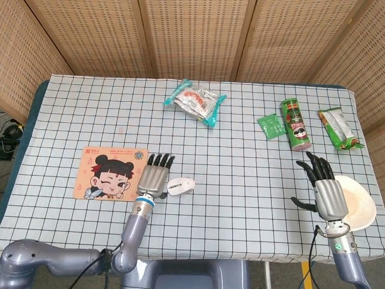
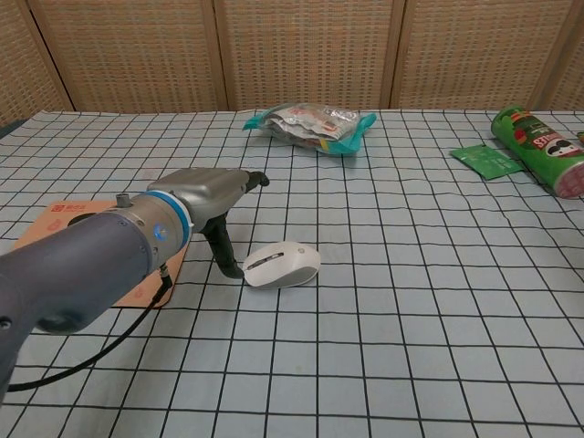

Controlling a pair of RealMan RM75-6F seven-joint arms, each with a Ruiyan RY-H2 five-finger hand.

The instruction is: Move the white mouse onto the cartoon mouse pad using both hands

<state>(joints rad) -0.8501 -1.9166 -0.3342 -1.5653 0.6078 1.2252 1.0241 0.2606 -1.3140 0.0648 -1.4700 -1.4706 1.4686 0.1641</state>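
The white mouse (image 1: 180, 185) (image 2: 281, 265) lies on the checked cloth, just right of the cartoon mouse pad (image 1: 111, 173) (image 2: 60, 219). My left hand (image 1: 154, 176) (image 2: 212, 203) hovers right beside the mouse's left end, palm down, fingers stretched forward and apart, holding nothing. In the chest view its thumb reaches down close to the mouse's left edge; whether it touches I cannot tell. My right hand (image 1: 325, 188) stays at the table's right front, fingers spread, empty, beside the white bowl. The left forearm hides much of the pad in the chest view.
A snack bag (image 1: 195, 101) (image 2: 310, 123) lies at the back centre. A green can (image 1: 295, 123) (image 2: 542, 151), a small green packet (image 1: 271, 126) (image 2: 487, 160) and another green snack bag (image 1: 339, 127) sit at the back right. A white bowl (image 1: 356, 203) stands by my right hand.
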